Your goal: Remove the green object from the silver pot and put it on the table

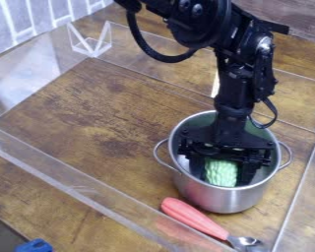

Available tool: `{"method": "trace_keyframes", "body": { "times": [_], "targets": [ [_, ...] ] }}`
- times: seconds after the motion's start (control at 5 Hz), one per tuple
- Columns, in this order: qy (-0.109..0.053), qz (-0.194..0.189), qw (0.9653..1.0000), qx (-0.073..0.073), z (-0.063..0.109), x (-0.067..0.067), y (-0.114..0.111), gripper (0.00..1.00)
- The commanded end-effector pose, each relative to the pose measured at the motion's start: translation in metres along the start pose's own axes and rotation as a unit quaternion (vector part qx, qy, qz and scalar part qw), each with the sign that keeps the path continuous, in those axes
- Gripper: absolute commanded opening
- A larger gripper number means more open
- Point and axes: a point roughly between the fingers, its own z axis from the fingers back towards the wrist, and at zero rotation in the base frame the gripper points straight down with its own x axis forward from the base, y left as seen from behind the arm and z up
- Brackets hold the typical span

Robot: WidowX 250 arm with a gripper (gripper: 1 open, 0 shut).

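Note:
The silver pot (189, 184) stands on the dark wood table (107, 108), right of centre. The pale green object (223, 174) lies inside it, ridged and oblong. My black gripper (227, 165) reaches straight down into the pot. One finger stands on each side of the green object, and the jaws look closed on it, with no clear gaps showing between the fingers and the object. The fingertips are hidden low in the pot.
A red-handled utensil (197, 219) lies on the table just in front of the pot. Clear acrylic walls (68, 167) ring the tabletop. A clear stand (88, 37) sits at the back left. A blue item (35, 246) shows at the bottom edge.

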Motion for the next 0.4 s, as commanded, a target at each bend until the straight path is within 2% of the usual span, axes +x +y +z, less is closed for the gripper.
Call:
{"method": "trace_keyframes", "body": {
  "times": [0.0, 0.2],
  "targets": [
    [-0.027, -0.008, 0.9995, -0.015, 0.023, 0.007, 0.001, 0.0],
    [-0.028, -0.001, 0.9995, -0.015, 0.026, 0.017, -0.001, 0.0]
  ]
}}
